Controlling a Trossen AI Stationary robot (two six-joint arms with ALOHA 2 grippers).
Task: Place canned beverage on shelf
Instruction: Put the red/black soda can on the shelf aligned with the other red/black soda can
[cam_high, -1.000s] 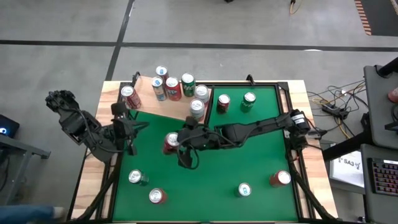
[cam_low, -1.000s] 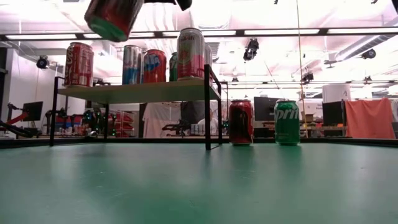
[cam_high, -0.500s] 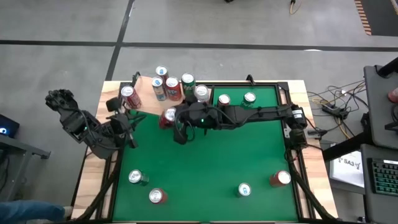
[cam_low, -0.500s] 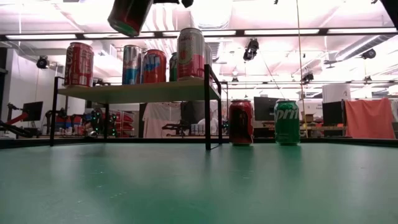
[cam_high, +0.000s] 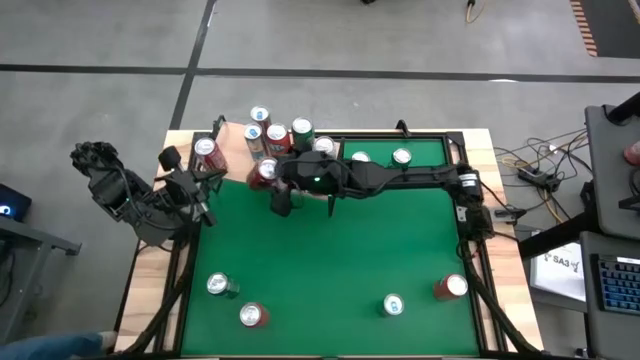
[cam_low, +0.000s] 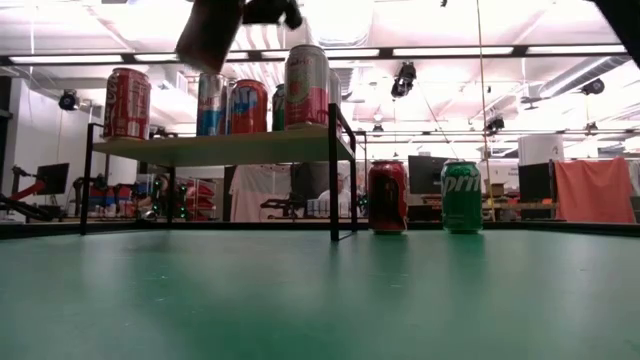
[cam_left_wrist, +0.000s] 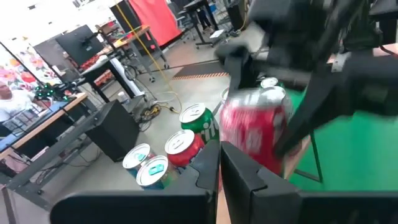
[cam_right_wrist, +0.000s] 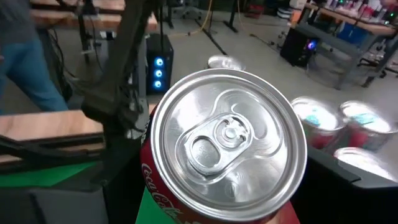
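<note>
Two arms are over the green counter (cam_high: 330, 260), and the right end effector (cam_high: 270, 178) is pinching a red can (cam_high: 264, 170) by its sides, carried up in the air at the front edge of the shelf (cam_low: 215, 148). From table height the red can (cam_low: 208, 33) hangs tilted above the cans standing on the board. The right wrist view looks straight at its silver top (cam_right_wrist: 228, 144). The left end effector (cam_high: 205, 190) waits at the counter's left edge, fingers pressed together, near the shelf's end. Five or so cans (cam_high: 280, 138) crowd the shelf, two more (cam_low: 425, 197) stand beside its dark end panel, and four are scattered along the near side. Behind is a workshop with desks, monitors and bright ceiling lights.
</note>
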